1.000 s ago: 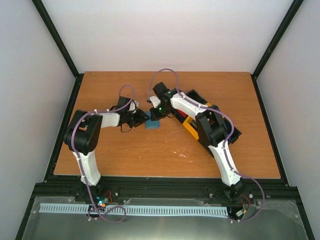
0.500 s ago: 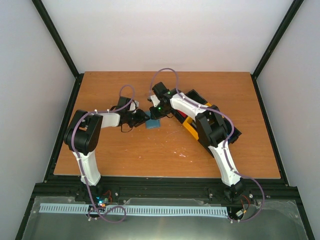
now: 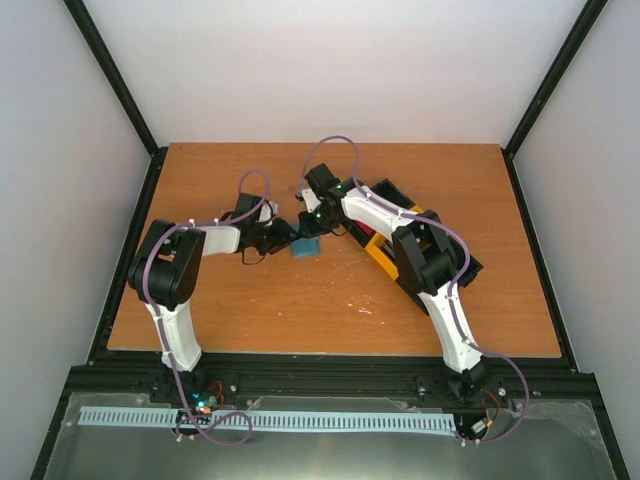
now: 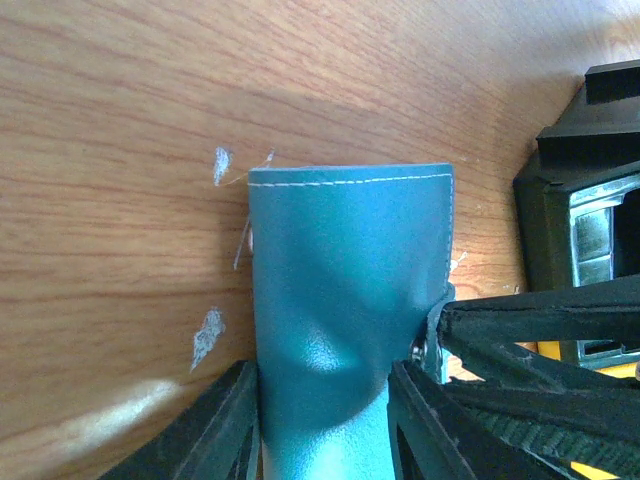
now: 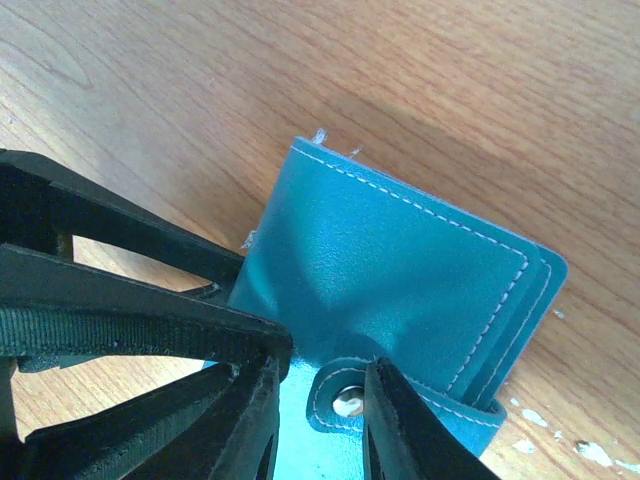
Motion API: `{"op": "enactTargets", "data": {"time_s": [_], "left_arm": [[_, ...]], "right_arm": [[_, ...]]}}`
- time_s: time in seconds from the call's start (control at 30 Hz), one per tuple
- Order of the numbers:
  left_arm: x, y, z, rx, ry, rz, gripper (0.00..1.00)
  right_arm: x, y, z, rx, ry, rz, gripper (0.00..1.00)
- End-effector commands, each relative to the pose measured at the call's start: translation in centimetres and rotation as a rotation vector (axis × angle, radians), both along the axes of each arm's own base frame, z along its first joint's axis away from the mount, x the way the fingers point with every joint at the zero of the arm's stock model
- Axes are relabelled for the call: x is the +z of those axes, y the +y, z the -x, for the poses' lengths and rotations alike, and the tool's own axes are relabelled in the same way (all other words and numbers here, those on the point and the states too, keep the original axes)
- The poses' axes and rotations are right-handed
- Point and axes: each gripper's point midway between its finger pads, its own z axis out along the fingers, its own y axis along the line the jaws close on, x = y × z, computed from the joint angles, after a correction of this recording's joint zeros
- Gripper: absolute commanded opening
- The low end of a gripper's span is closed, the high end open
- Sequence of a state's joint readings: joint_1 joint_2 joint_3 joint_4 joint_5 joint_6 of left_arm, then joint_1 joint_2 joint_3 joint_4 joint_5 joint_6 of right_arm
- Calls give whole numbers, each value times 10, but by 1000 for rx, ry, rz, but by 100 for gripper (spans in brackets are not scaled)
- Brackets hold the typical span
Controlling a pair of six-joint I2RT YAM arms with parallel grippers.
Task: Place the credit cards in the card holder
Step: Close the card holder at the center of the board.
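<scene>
The blue-grey card holder [image 3: 305,247] lies folded shut on the wooden table, mid-table. My left gripper [image 3: 288,238] comes from the left and is part open over it. In the left wrist view the holder [image 4: 350,280] fills the gap between my fingers [image 4: 215,435]. My right gripper [image 3: 312,230] comes down from the right. In the right wrist view its fingers [image 5: 400,420] stand slightly apart astride the snap tab [image 5: 345,400] of the holder [image 5: 400,260]. A small red patch [image 3: 371,240], perhaps credit cards, shows by the tray; no card shows in either wrist view.
A black-and-yellow tray [image 3: 385,262] lies right of the holder, mostly under the right arm; its black edge shows in the left wrist view [image 4: 590,200]. The left gripper's fingers [image 5: 120,300] cross the right wrist view. White scuffs [image 3: 365,305] mark the wood.
</scene>
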State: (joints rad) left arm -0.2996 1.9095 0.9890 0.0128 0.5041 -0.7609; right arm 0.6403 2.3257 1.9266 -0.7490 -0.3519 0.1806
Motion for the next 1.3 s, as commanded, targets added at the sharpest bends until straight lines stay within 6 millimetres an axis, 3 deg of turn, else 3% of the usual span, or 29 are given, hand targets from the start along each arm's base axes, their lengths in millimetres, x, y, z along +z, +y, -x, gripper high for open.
{"op": "enactTargets", "data": {"time_s": [0.0,0.23,0.5,0.73,0.9,1.1,1.27], "left_arm": [[-54,13,38,12,189,-110,37],[-55,13,39,13,191,-110,37],[-54,13,36,15,186,-111,37],[-54,14,36,15,186,-114,37],[-54,13,36,14,186,-112,37],[-55,14,38,14,190,-113,37],[-56,14,38,15,193,-115,37]], "right_arm": [[15,5,3,9,1,-39,24],[9,-2,1,-7,-10,6,23],[38,5,-7,-20,-72,-49,25],[50,-11,-14,-97,-127,-34,25],[37,-21,-11,-108,-106,0,16],[12,-13,1,-61,-21,-14,13],[9,-9,2,-53,-8,-35,13]]}}
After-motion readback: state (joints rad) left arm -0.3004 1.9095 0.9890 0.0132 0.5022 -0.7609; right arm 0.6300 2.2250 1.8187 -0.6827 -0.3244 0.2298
